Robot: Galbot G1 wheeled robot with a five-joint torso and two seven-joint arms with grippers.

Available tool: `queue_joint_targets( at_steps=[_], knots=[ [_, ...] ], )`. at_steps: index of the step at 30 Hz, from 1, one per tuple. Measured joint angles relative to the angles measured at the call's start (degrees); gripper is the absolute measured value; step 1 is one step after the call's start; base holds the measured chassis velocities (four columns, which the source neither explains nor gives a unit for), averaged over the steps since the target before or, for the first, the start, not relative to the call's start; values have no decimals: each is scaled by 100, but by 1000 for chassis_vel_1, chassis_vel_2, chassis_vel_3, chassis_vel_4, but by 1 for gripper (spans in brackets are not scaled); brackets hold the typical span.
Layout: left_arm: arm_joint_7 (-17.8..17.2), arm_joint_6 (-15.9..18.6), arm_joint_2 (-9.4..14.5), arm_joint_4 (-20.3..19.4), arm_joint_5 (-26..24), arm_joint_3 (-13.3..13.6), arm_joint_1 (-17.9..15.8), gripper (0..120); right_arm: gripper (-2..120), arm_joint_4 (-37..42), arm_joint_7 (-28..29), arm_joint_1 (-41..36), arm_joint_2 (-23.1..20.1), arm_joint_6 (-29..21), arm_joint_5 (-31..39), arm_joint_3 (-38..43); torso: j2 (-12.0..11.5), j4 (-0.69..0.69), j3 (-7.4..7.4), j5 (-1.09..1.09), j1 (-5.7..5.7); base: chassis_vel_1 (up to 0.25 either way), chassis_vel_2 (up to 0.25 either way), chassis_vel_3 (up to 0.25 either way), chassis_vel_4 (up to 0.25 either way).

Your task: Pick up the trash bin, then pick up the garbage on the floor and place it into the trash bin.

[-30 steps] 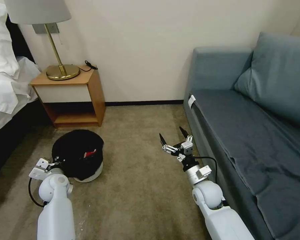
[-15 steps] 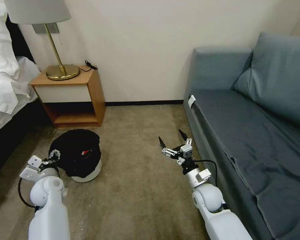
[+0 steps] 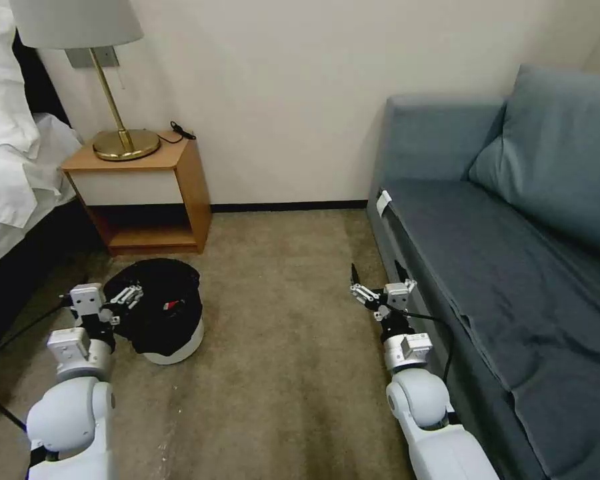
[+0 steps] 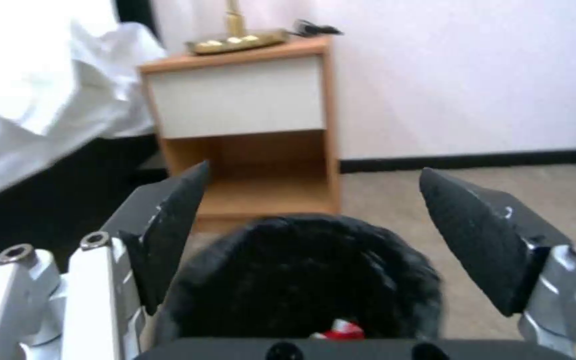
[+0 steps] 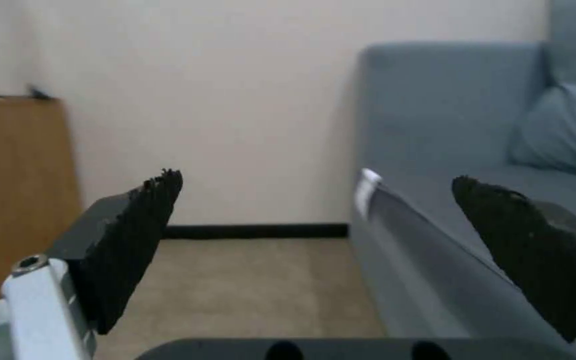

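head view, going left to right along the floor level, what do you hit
left gripper → trash bin → bare floor → right gripper → sofa

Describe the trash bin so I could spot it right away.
Find the wooden nightstand with the brass lamp beside the bed. On the carpet just in front stands the trash bin, small, round and white, topped by a crinkly black bag.
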Motion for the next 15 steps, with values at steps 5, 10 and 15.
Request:
queue_joint_targets(
  at_steps=[5, 10, 15],
  knots=[
    [133, -37, 42, 96, 23, 249, 124, 83, 100, -210, -361, 34, 55, 237, -132, 216, 0, 0, 0, 0, 0, 0, 0, 0, 0],
    [76, 69, 112, 253, -51, 373, 280, 82, 100, -221, -531, 30, 60, 386, -187, 358, 0, 0, 0, 0, 0, 0, 0, 0, 0],
    [66, 217, 161, 440, -221, 469, 313, 82, 100, -217, -627, 35, 117, 521, -255, 442, 0, 0, 0, 0, 0, 0, 0, 0, 0]
  ],
)
